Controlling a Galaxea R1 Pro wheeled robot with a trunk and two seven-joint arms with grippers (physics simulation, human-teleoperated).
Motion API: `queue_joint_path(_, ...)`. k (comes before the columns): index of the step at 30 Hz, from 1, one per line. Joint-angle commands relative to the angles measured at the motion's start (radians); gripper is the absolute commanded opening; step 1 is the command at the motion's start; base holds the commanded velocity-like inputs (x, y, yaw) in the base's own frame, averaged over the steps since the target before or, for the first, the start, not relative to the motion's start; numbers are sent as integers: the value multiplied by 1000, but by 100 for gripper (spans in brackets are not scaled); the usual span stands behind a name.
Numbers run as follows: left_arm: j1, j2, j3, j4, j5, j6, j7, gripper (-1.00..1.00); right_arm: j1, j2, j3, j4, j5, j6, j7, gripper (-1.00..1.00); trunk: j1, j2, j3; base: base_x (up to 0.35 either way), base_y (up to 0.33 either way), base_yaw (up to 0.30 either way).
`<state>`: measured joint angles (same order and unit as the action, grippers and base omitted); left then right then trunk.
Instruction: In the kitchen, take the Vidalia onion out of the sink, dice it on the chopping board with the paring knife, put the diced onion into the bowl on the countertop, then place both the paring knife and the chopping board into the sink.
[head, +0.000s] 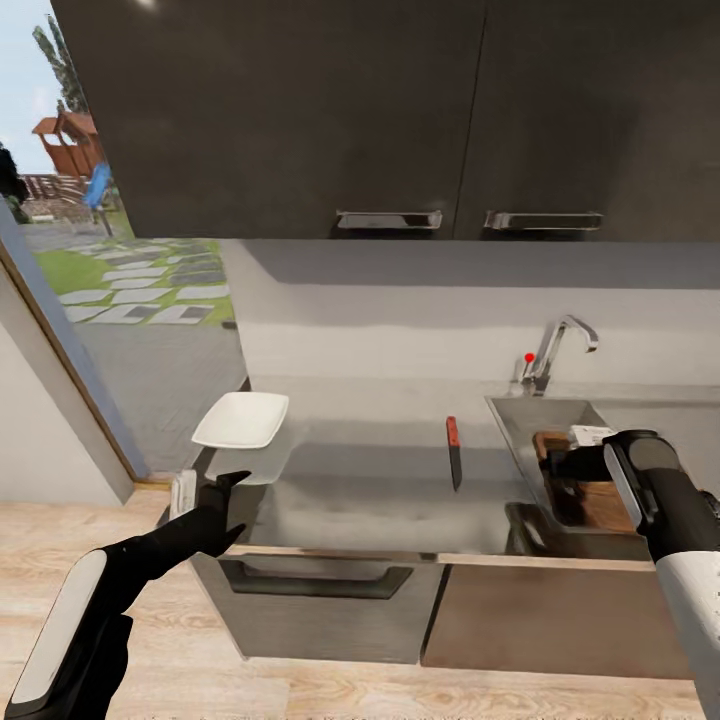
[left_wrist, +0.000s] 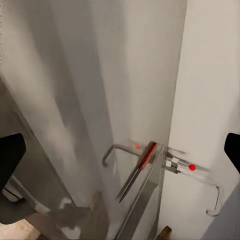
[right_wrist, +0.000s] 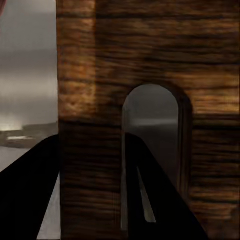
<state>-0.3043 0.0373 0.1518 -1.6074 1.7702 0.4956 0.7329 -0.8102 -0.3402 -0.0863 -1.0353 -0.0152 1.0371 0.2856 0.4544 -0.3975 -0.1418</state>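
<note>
Head view: right tool (head: 565, 466) gripping chopping board (head: 600, 500) above sink (head: 520, 425); left tool (head: 235, 500) open.

My head camera looks forward and down over the worktop (head: 370, 490) and sink (head: 520, 420), my left wrist camera faces along the worktop toward the paring knife (left_wrist: 137, 170) and tap (left_wrist: 197, 175), both shared with the head view, my right wrist camera pressed close against the chopping board (right_wrist: 100, 75)
</note>
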Motion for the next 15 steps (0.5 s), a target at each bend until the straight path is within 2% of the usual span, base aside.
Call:
queue_joint_path(1,-1,0,2,-1,7,3,8,100,-1,6,-1,-1,5,3,-1,-100,-4,-3,-2,0,0,0)
queue_joint_path(4,-1,0,2,-1,7,3,8,100,-1,19,-1,-1,4,3,-1,-100,-4,-3,-2,0,0,0)
queue_joint_path(13,0,0,1,-1,5,3,8,100,-1,16,-1,-1,16,3,0,-100,-4,-3,-2,0,0,0)
queue_joint_path(15,2,2,1,0,2,-3,-4,100,4,28,-4,-2,19,-1,0,-100,-4,-3,-2,0,0,0)
